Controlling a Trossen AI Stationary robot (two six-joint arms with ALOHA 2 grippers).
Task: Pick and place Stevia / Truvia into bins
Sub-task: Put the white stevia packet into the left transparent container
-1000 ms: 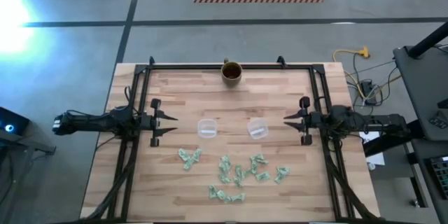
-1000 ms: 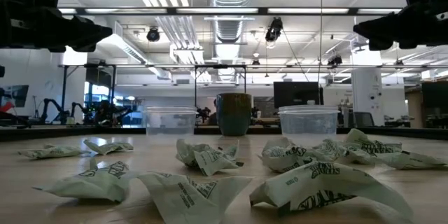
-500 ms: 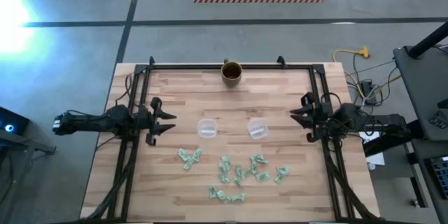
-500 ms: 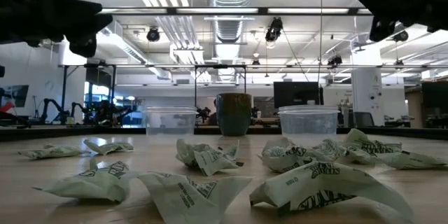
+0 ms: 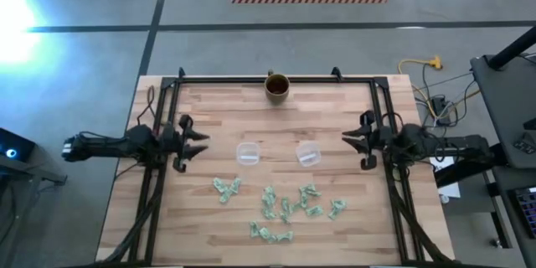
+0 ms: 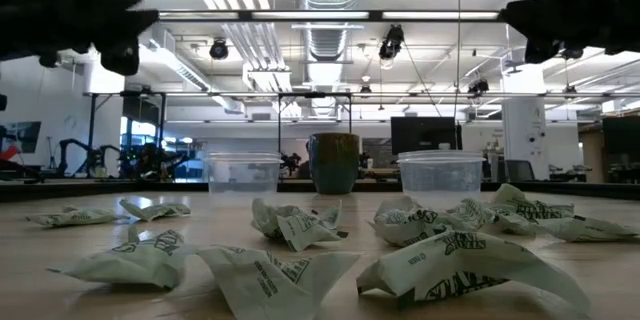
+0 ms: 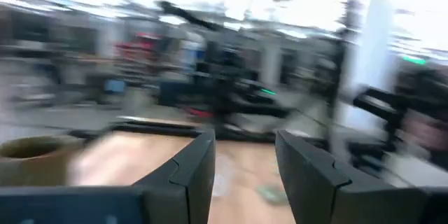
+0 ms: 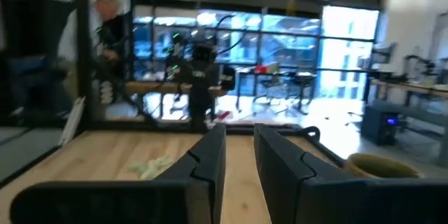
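Wooden desk (image 5: 209,109) ringed by a black frame, seen from overhead. At its left edge, left gripper (image 5: 201,144) raised above the wood, fingers (image 7: 189,171) parted with a clear gap; at the right edge, right gripper (image 5: 349,141) likewise raised, fingers (image 8: 210,157) parted only narrowly. Brown-gold mug (image 5: 277,87) upright at the middle of the far edge, well apart from everything else. Two clear bins side by side mid-desk, left bin (image 5: 248,153) and right bin (image 5: 308,154), upright, mouths up, between the grippers, with bare wood on both sides. Stevia packets (image 5: 280,208) scattered loosely on the near half of the desk, in front of the bins, lying flat and crumpled, long axes pointing every which way, one small cluster (image 5: 226,188) off to the left.
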